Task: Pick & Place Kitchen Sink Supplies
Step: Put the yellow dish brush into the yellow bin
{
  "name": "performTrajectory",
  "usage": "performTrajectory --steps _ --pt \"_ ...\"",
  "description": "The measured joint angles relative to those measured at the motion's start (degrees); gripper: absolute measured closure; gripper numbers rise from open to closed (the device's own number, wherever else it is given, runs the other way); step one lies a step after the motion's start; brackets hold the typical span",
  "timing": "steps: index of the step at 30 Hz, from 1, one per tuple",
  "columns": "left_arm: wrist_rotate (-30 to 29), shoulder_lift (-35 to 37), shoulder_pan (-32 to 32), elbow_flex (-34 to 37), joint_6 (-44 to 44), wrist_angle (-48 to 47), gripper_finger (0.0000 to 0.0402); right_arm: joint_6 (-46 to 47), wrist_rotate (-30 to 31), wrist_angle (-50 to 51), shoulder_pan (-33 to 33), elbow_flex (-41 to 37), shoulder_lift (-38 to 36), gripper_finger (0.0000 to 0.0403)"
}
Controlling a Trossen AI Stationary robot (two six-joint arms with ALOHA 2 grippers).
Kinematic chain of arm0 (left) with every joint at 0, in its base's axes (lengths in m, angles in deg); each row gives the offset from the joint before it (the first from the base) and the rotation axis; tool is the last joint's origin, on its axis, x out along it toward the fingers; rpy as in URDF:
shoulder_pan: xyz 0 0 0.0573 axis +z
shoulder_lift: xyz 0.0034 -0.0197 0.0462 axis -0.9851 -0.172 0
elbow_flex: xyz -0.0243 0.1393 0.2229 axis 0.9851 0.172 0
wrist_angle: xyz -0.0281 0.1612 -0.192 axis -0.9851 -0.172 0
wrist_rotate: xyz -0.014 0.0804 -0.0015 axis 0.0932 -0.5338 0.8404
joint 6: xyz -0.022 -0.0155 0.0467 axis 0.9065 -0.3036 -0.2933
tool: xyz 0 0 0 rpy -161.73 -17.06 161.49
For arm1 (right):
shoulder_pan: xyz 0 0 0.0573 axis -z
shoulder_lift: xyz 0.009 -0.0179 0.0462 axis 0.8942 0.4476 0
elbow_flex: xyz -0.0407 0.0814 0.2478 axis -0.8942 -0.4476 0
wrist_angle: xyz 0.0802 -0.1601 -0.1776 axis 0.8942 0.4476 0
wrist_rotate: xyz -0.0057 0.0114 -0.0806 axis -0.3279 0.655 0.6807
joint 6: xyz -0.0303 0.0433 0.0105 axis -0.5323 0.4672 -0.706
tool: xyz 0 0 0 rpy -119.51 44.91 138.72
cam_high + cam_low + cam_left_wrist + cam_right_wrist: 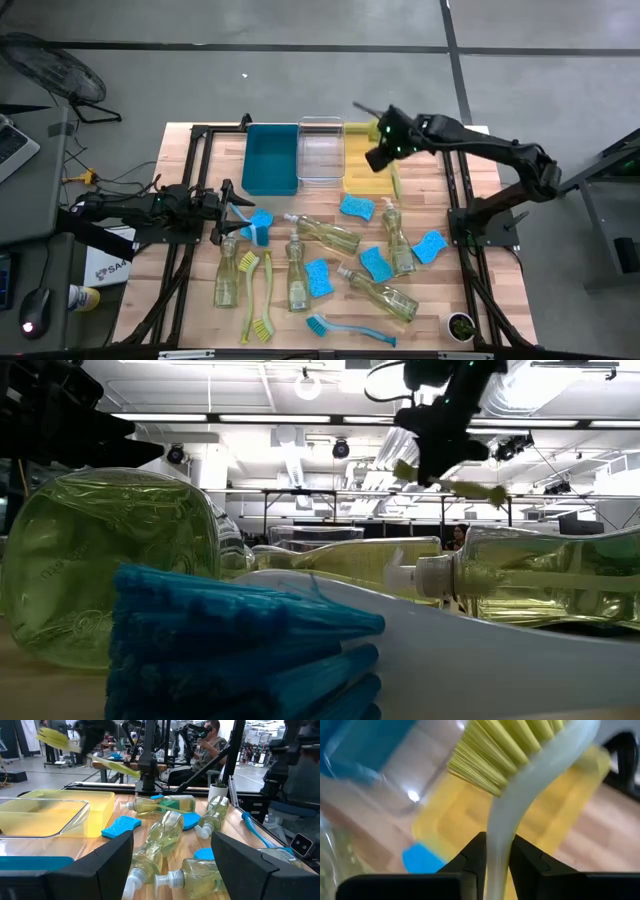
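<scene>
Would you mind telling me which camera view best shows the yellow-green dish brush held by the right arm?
The right wrist view: the yellow-green dish brush fills it, its handle pinched in the right gripper jaws over the yellow bin. The high view shows its handle below the gripper and part of its head beyond it. The low and left wrist views show it small, in the air.

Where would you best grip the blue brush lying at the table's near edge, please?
Grip the blue brush mid-handle, coming straight down from above. It lies flat and apart from the bottles, its thin handle running along the table edge, so a gripper closing across the handle should fit; the bristle head at one end looks bulkier.
</scene>
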Motion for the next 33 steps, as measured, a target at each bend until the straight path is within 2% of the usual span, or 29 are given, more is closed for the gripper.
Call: performTrajectory --steps 6,10,15,22,33 --pt "0.0 0.0 0.0 0.0 0.0 0.0 0.0137 -10.1 -9.2 -10.0 8.0 0.0 3.7 0.0354" --pt "0.0 0.0 0.0 0.0 0.0 0.0 0.0137 -14.1 -15.5 -12.8 11.4 0.1 7.8 0.0349" --pt "0.0 0.0 0.0 0.0 0.0 0.0 0.0137 -18.3 -16.2 -10.9 14.4 2.8 14.0 0.0329" --pt "0.0 0.0 0.0 0.0 0.0 0.0 0.0137 -24.1 -18.9 -9.0 15.8 7.7 21.0 0.0345" --pt "0.0 0.0 0.0 0.0 0.0 0.0 0.0137 -25.5 -18.1 -3.1 15.8 8.9 22.9 0.0328"
